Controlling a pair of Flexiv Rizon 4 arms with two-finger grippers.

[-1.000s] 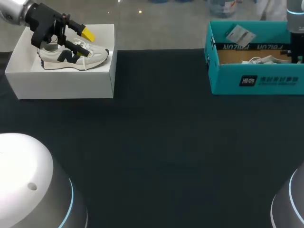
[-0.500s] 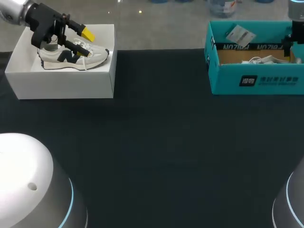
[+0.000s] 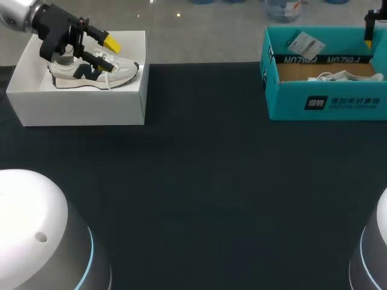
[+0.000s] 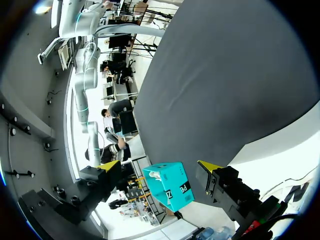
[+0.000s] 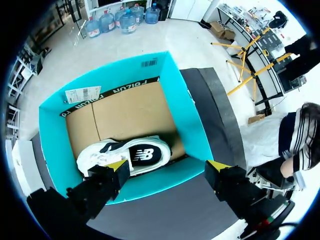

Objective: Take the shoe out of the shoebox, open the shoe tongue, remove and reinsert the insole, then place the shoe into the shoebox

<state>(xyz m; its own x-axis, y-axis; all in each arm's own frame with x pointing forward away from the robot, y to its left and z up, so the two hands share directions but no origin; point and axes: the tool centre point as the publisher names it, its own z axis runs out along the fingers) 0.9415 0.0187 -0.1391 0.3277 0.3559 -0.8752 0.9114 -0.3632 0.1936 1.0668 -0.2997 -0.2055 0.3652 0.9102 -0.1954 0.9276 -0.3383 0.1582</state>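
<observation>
Lifted since a second ago, the right end effector [image 5: 167, 167] spreads wide above the teal shoebox [image 3: 326, 99] at the worktop's [image 3: 199, 181] far right corner, a white sneaker [image 5: 125, 155] inside. A white box [image 3: 78, 112] at the far left corner holds a second sneaker [image 3: 91, 72], the left end effector [image 4: 159, 166] wide open over it.

Left end effector [image 4: 159, 166] spread, right one [image 5: 167, 167] spread

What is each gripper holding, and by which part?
Nothing: left gripper open high above the shoe in the white box; right gripper open above the teal shoebox.
</observation>
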